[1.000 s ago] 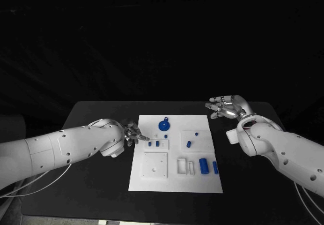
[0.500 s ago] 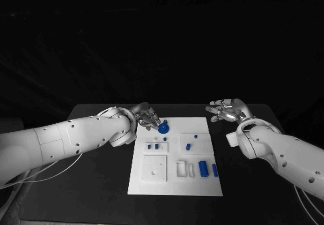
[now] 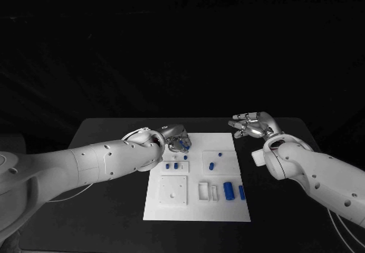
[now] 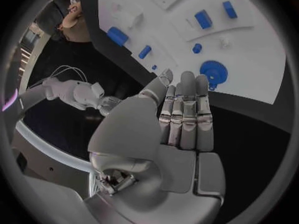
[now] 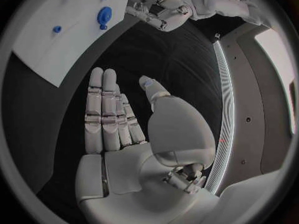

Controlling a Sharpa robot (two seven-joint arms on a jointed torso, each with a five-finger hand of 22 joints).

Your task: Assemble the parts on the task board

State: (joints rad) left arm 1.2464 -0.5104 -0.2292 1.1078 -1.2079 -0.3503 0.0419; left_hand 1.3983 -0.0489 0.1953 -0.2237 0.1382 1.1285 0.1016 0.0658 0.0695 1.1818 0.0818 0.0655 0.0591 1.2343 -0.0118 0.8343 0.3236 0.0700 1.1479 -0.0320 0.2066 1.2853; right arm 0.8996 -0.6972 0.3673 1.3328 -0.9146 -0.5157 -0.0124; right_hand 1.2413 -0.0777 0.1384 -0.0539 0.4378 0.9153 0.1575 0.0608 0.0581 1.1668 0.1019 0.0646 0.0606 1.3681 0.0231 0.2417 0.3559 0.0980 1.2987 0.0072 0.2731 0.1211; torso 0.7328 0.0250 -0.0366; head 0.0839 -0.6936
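From the head camera, the white board (image 3: pixel 199 176) lies in the middle of the black table (image 3: pixel 106 211), with small blue pieces on it: two short ones (image 3: pixel 174 166) in a recess at its left, a longer cylinder (image 3: pixel 229 188) and a bar (image 3: pixel 242 192) near its right edge. The left hand (image 3: pixel 177 140) is over the board's far left corner, covering what lies there; whether it touches anything cannot be told from here. The right hand (image 3: pixel 252 125) hovers beyond the board's far right corner, fingers apart and holding nothing. At the left wrist, that hand's fingers (image 4: pixel 187 112) lie straight and pressed side by side, empty, their tips near a blue gear (image 4: pixel 214 73) on the board. At the right wrist, the fingers (image 5: pixel 104 109) are straight and close together, thumb apart, over bare table, with the gear (image 5: pixel 104 15) and board well apart from them.
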